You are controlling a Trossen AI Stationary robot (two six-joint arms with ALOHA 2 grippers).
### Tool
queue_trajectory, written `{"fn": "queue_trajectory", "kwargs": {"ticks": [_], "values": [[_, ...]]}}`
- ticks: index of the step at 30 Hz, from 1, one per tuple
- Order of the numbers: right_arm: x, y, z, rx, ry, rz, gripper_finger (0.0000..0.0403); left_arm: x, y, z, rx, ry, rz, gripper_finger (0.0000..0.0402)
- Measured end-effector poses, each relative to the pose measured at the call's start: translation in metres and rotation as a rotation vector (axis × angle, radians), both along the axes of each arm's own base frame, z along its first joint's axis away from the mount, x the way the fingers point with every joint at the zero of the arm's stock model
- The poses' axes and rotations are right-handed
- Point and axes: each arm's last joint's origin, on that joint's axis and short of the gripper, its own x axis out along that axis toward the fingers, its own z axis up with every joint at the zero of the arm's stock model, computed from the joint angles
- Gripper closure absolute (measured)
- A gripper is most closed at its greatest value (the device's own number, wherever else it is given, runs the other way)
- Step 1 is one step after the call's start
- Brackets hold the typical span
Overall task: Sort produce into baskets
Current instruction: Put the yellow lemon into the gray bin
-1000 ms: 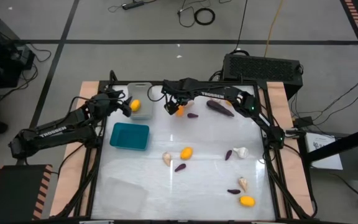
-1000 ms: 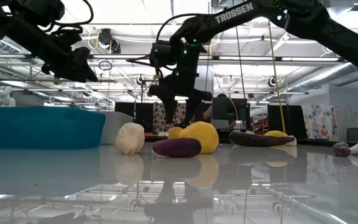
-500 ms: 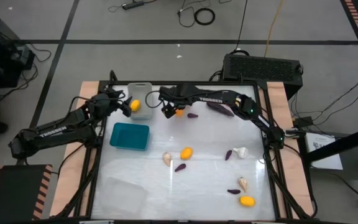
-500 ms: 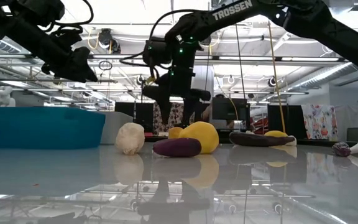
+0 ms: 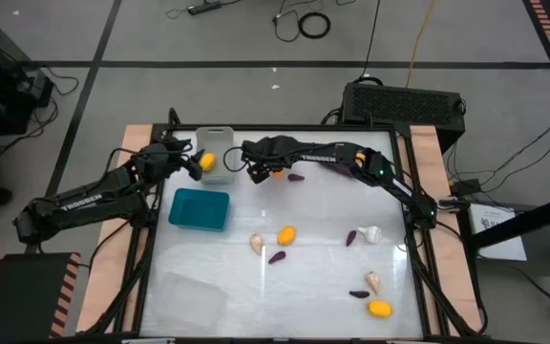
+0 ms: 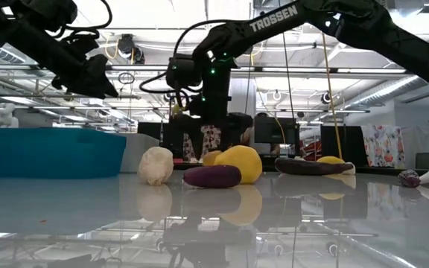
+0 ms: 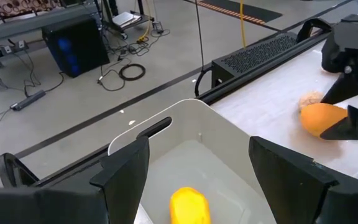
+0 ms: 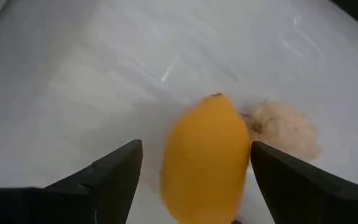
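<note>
The right gripper [image 5: 259,170] is hanging wide open around a yellow fruit [image 8: 205,160] at the table's far side, just right of the grey bin [image 5: 215,139], likely lining up to pick it. A cream bulb [image 8: 283,129] is sitting just behind that fruit. The left gripper [image 7: 197,165] is hovering open over the grey bin, where another fruit [image 7: 189,205] is already lying. The bin's near end is being cut off in the left wrist view.

Scattered produce mid-table, grey basket [image 5: 217,158] and teal basket [image 5: 199,208] crowding the left side
</note>
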Motion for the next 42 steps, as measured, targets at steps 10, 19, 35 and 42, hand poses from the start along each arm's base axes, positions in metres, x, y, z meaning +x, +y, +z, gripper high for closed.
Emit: {"fn": "queue_trajectory", "kwargs": {"ticks": [10, 19, 35, 42], "values": [[-0.004, 0.003, -0.001, 0.018, 0.045, -0.005, 0.0128, 0.000, 0.000, 0.000, -0.001, -0.001, -0.003, 0.0118], [-0.007, 0.004, -0.002, 0.039, 0.085, 0.040, 0.0209, 0.000, 0.000, 0.000, -0.001, -0.001, -0.002, 0.0118], [0.014, 0.002, 0.038, -0.006, -0.112, 0.221, 0.0319, 0.000, 0.000, 0.001, 0.003, -0.007, -0.002, 0.0118], [0.018, 0.004, 0.052, -0.021, -0.145, 0.291, 0.0346, 0.000, 0.000, 0.001, 0.003, -0.006, -0.002, 0.0118]]}}
